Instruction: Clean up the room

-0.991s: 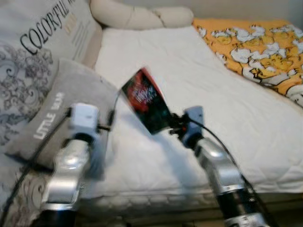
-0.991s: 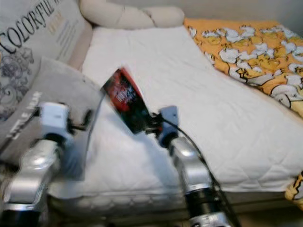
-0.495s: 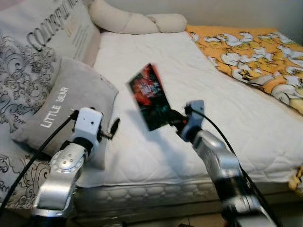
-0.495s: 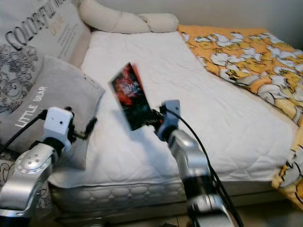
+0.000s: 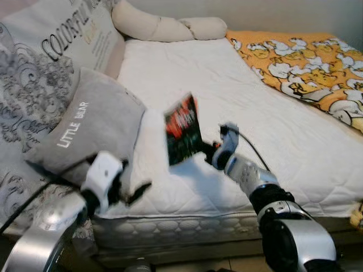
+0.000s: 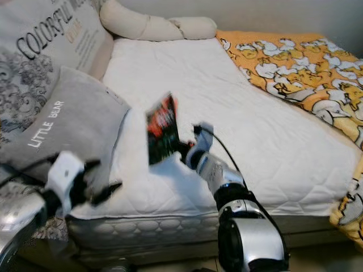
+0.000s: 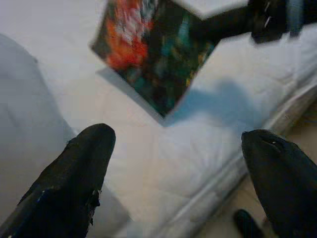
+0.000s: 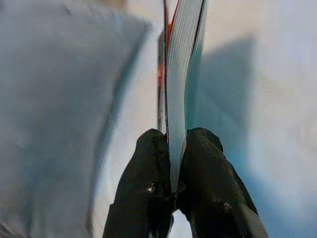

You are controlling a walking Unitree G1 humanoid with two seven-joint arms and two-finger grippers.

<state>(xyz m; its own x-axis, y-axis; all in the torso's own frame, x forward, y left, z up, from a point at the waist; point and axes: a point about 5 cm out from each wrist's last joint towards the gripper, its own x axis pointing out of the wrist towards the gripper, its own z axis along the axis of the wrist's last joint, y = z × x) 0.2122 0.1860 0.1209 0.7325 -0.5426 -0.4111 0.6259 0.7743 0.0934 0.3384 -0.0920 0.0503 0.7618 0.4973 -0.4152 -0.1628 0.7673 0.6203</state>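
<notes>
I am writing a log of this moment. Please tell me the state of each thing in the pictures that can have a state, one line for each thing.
book: closed, held upright above the mattress, not lying on it.
right claw: shut on the book's edge.
left claw: open, holding nothing, near the bed's front edge.
grey pillow: leaning against the big printed pillow.
orange blanket: spread over the far right side of the bed.
mattress: white cover bare in the middle.

Dark red-and-black book, apparently tilted, aloft above white mattress.
</notes>
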